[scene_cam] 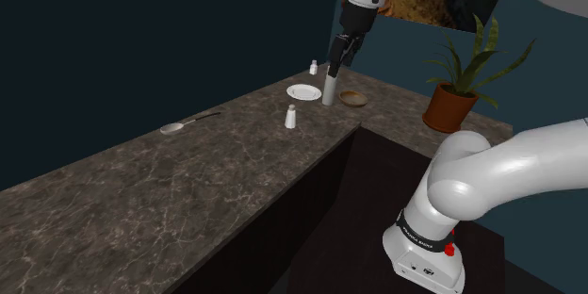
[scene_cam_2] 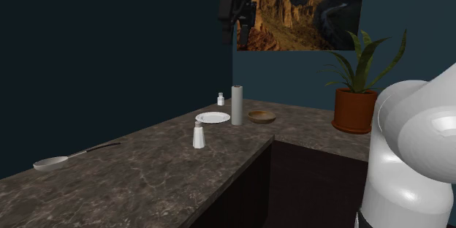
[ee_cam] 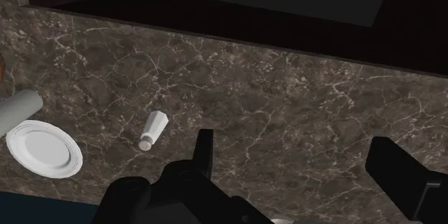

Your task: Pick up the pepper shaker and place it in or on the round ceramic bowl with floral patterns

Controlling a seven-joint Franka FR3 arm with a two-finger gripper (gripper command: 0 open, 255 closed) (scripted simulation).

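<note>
Logging the arm (scene_cam: 471, 184) folded in the shoulder view: up from its base at 5 o'clock, tight bend at the bulky white elbow, out past 2 o'clock, back in at 12 o'clock with the wrist turned down. Holding the gripper (scene_cam: 337, 59) high over the far end of the dark marbled bench (scene_cam: 141, 198), pointed down with a slight lean toward 7 o'clock, touching nothing. Fingers (ee_cam: 204, 151) released, spread wide, only bare bench between them. Pepper shaker (scene_cam: 291, 116) white, upright on the bench, free of the gripper, at 7 o'clock of the white plate (scene_cam: 303, 91) and apart from it; in the wrist view just beyond one fingertip, off to the side of the gap. Grey upright cylinder (scene_cam: 330, 89) just beside the plate at 3 o'clock, right below the gripper as the shoulder view draws it. Brown bowl (scene_cam: 354, 98) near the cylinder at 3 o'clock. Smaller shaker (scene_cam: 314, 67) at 1 o'clock of the plate, by the wall. Spoon (scene_cam: 174, 128) well apart at 9 o'clock of the pepper shaker. Potted plant (scene_cam: 450, 104) at 3 o'clock of the bowl. In the second exterior view, gripper up at the top edge, at 12 o'clock of the cylinder, well above everything, beside a canyon poster (scene_cam_2: 307, 11).
</note>
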